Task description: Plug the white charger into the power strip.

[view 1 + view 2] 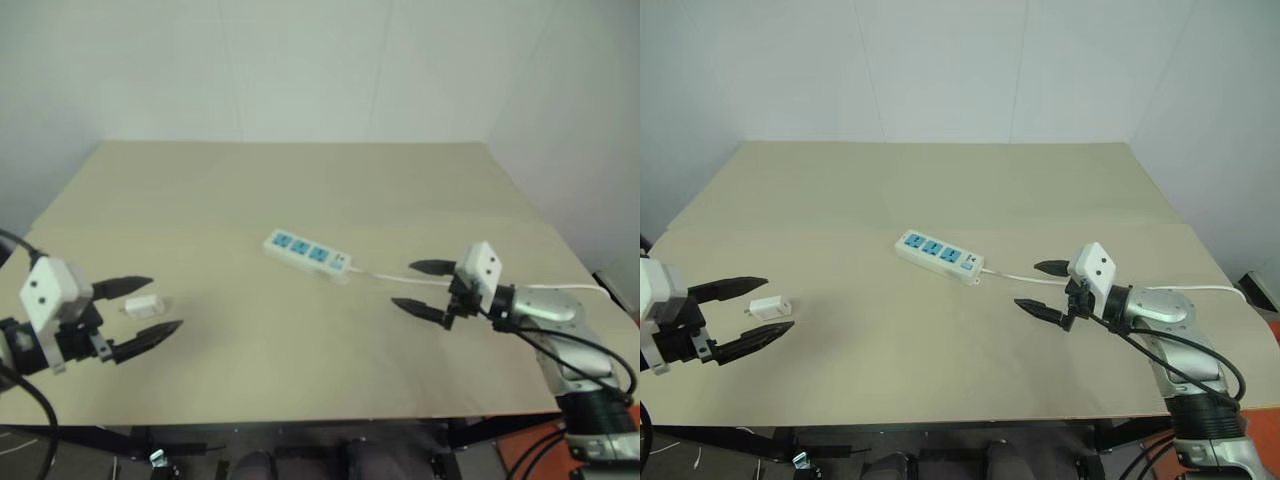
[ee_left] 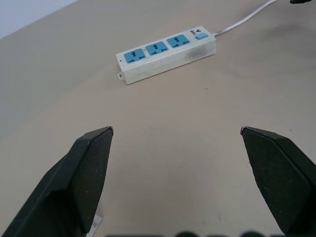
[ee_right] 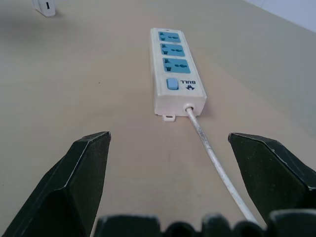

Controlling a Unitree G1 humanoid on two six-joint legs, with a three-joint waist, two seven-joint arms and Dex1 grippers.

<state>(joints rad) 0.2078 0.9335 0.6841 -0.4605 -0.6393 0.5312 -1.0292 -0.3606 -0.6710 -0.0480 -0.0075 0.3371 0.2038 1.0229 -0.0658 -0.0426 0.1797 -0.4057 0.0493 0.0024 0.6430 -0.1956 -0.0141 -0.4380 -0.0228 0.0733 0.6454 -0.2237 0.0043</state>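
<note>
The white charger [image 1: 143, 303] lies on the beige table near its left front, and the right wrist view shows it far off [image 3: 44, 7]. My left gripper [image 1: 166, 304] is open, and from the head the charger shows between its two black fingers, with no touch to be seen. The power strip [image 1: 308, 255], with three blue sockets, lies slanted at mid-table and sits ahead of both wrist cameras [image 2: 165, 54] [image 3: 175, 69]. My right gripper [image 1: 403, 285] is open and empty, just right of the strip's switch end, over its cord [image 1: 370, 272].
The thin white cord [image 1: 1200, 290] runs on to the right, past my right arm, to the table's right edge. The tabletop [image 1: 300, 180] is a plain beige board against white walls, its front edge close below both grippers.
</note>
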